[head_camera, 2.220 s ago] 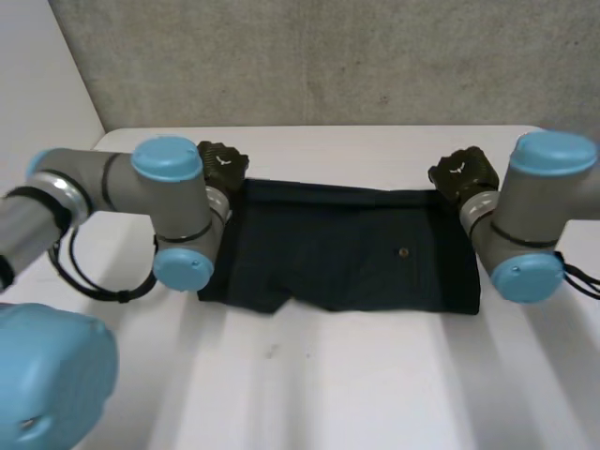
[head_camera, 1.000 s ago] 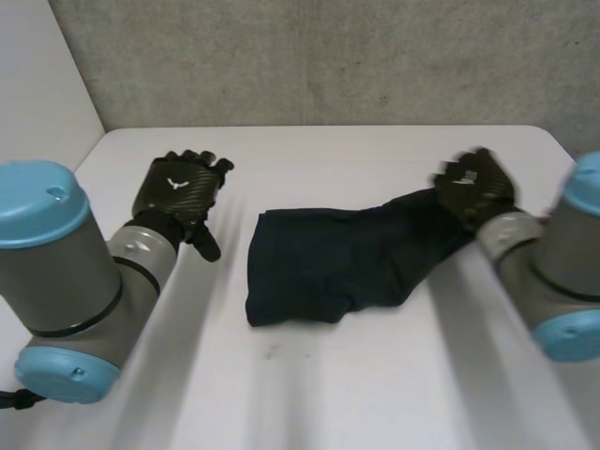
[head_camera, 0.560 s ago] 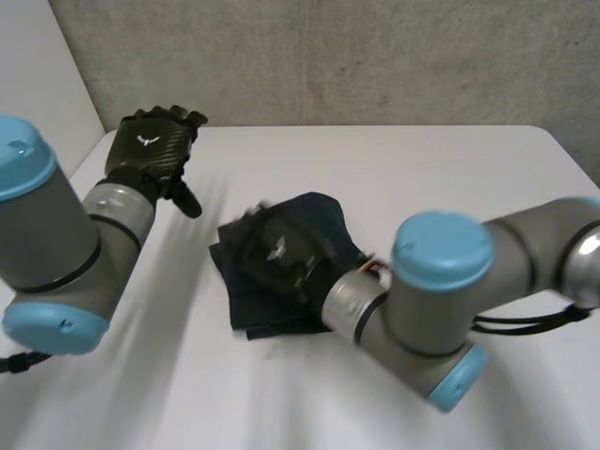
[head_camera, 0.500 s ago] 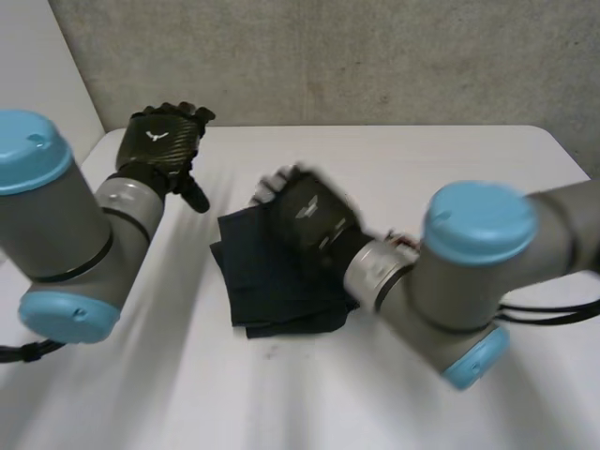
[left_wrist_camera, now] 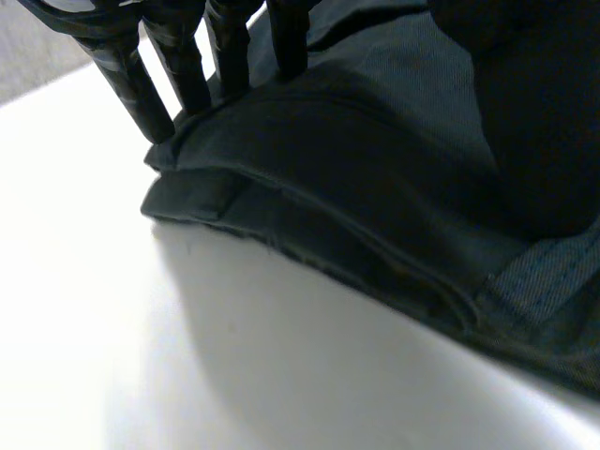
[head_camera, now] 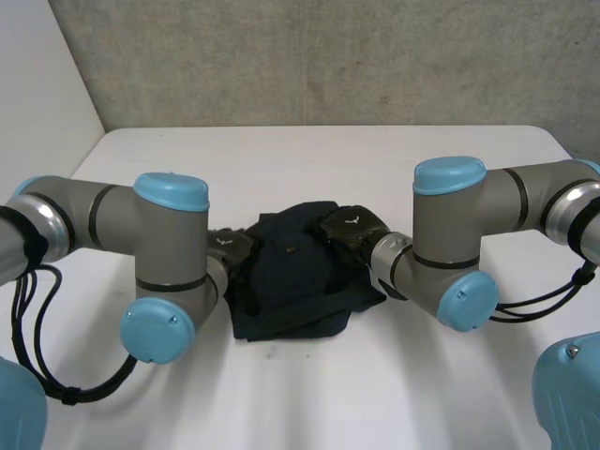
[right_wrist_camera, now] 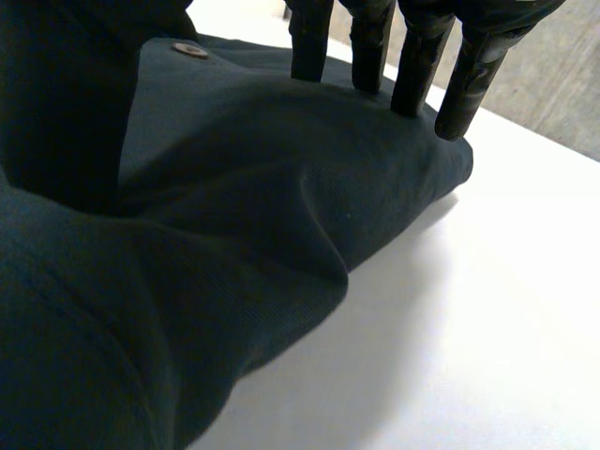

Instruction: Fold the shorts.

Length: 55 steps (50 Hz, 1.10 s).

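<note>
The near stretch of the white surface (head_camera: 309, 394) is bare. On it, about midway between the two arms, lie the dark navy shorts (head_camera: 295, 281), gathered into a compact, rumpled bundle with their layered edges towards the near side.

The left arm (head_camera: 159, 262) bends in from the left. Its left hand (head_camera: 234, 249) sits at the bundle's left edge, partly hidden behind the arm's wrist joint. In the left wrist view the fingers (left_wrist_camera: 131, 84) are straight and released, grasping nothing. Their tips rest along the top fold at one end of the shorts (left_wrist_camera: 356, 169), just above the stacked hems, with the pale surface (left_wrist_camera: 141, 356) beneath.

The right arm (head_camera: 450, 234) reaches in from the right, and the right hand (head_camera: 349, 228) lies on the bundle's upper right part. In the right wrist view its fingers (right_wrist_camera: 466, 89) are also straight and unclenched. Their tips press down on the rounded far edge of the shorts (right_wrist_camera: 253, 187), and the cloth bulges up under the palm. A small metal rivet (right_wrist_camera: 190, 49) shows on the fabric beside the fingertips. The surface (right_wrist_camera: 469, 328) runs bare beyond that edge.

Behind the shorts the surface continues bare to its far edge, where it meets a rough grey concrete wall (head_camera: 328, 56). A plain white panel (head_camera: 37, 75) closes the left side.
</note>
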Each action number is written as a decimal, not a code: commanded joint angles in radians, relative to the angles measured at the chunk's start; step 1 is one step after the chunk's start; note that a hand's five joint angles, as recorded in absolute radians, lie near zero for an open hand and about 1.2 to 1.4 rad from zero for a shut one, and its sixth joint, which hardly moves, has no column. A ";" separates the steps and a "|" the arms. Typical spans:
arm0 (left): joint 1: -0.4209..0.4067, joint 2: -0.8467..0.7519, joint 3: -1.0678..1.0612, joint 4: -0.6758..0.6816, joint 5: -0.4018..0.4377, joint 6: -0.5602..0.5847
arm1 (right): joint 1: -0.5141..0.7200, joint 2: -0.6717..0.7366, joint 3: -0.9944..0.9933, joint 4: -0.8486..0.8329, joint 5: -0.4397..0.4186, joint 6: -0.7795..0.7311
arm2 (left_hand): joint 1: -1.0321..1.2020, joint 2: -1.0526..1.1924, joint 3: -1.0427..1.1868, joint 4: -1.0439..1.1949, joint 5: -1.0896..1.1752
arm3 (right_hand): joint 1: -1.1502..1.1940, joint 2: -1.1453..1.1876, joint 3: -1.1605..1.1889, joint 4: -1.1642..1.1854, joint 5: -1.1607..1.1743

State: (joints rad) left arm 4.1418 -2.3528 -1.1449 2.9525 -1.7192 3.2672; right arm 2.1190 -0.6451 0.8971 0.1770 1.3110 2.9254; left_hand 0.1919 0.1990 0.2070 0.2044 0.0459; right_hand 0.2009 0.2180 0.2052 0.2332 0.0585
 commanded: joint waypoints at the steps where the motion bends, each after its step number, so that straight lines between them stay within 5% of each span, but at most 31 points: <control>1: -0.002 0.059 0.005 -0.026 0.003 0.003 | 0.001 -0.097 0.003 0.055 0.017 -0.094 | 0.010 0.003 -0.005 -0.003 -0.019 | -0.026 -0.044 -0.031 -0.059 -0.058; 7: 0.001 0.240 0.001 -0.012 0.003 -0.001 | -0.001 -0.260 0.055 0.021 0.088 -0.063 | -0.008 -0.015 -0.023 -0.020 -0.036 | -0.026 -0.044 -0.031 -0.059 -0.058; 16: 0.102 0.567 -0.018 -0.012 0.000 -0.007 | -0.076 -0.603 0.235 -0.139 0.430 0.031 | -0.017 -0.024 -0.032 -0.029 -0.045 | -0.026 -0.044 -0.031 -0.059 -0.058; 19: 0.146 0.625 -0.032 -0.030 0.000 -0.017 | -0.093 -0.674 0.278 -0.125 0.473 0.024 | -0.017 -0.024 -0.032 -0.029 -0.045 | -0.026 -0.044 -0.031 -0.059 -0.058; 27: 0.167 0.687 -0.044 -0.108 0.052 -0.027 | -0.135 -0.801 0.385 -0.077 0.415 0.012 | -0.017 -0.024 -0.032 -0.029 -0.045 | -0.026 -0.044 -0.031 -0.059 -0.058; 55: 0.166 0.690 -0.098 -0.098 0.061 -0.027 | -0.165 -0.808 0.416 -0.074 0.366 0.006 | -0.014 -0.021 -0.029 -0.026 -0.042 | -0.026 -0.044 -0.031 -0.059 -0.058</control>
State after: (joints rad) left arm 4.3051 -1.6624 -1.2425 2.8542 -1.6580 3.2402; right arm 1.9528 -1.4526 1.3123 0.1009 1.6761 2.9323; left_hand 0.1806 0.1882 0.1835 0.1993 0.0448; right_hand 0.1914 0.2180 0.1936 0.2332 0.0584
